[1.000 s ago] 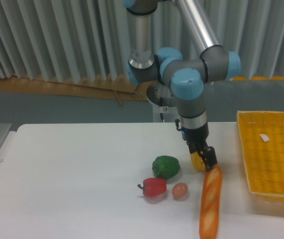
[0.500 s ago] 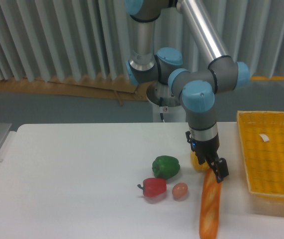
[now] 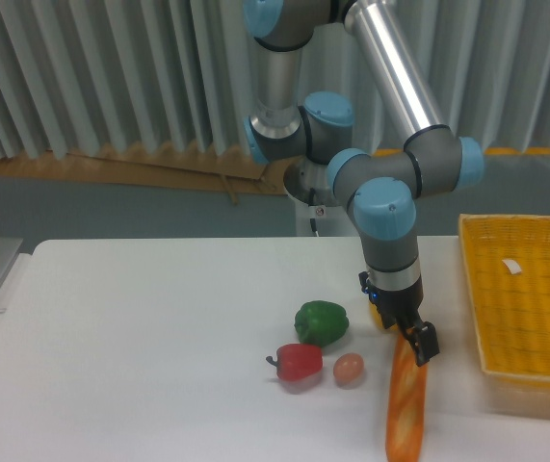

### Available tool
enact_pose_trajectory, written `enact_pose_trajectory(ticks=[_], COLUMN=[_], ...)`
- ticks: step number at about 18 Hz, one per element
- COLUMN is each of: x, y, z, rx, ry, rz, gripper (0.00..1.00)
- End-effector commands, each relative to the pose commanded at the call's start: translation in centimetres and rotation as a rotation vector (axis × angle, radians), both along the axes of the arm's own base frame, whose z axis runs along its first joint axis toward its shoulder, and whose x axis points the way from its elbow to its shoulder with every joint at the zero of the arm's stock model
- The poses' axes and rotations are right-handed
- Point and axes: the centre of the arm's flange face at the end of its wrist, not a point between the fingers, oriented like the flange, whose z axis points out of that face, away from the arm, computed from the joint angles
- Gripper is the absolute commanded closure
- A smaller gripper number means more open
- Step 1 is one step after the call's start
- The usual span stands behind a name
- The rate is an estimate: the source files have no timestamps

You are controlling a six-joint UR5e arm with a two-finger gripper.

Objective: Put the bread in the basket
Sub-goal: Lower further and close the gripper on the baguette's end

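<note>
The bread (image 3: 405, 409), a long glossy orange baguette, lies on the white table near the front edge, pointing away from the camera. My gripper (image 3: 414, 342) hangs straight down over its far end. One dark finger (image 3: 426, 344) shows at the bread's right side and the jaws look open around that end. The bread still rests on the table. The yellow woven basket (image 3: 535, 318) stands at the right edge of the table with a small white tag (image 3: 512, 267) inside, a hand's width right of the bread.
A green pepper (image 3: 321, 321), a red pepper (image 3: 300, 361) and a small brown egg (image 3: 349, 367) sit just left of the bread. A sliver of a yellow item (image 3: 379, 316) shows behind the gripper. A grey device lies at the table's left edge.
The gripper has moved right and down, from in front of the yellow item to the bread's far end. The bread has not moved.
</note>
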Motion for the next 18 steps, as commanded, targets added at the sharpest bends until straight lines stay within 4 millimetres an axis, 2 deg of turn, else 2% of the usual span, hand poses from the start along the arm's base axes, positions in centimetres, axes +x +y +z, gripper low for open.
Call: enact_pose_trajectory(ticks=[3,6,12,15,18], x=[-0.5,-0.9,-4.2,-5.3,-5.8], y=[0.4,0.5,-1.2,-1.4,-1.4], z=[-2.9,-4.2,-4.1,-3.4,-3.9], rx=[-0.046,-0.066,-0.044,-0.023,-0.014], ry=[-0.019,-0.023,-0.011,0.005,0.013], rz=[-0.001,0.004,0.126,0.179,0.236], gripper=[0.0,0.0,0.0,0.0,0.0])
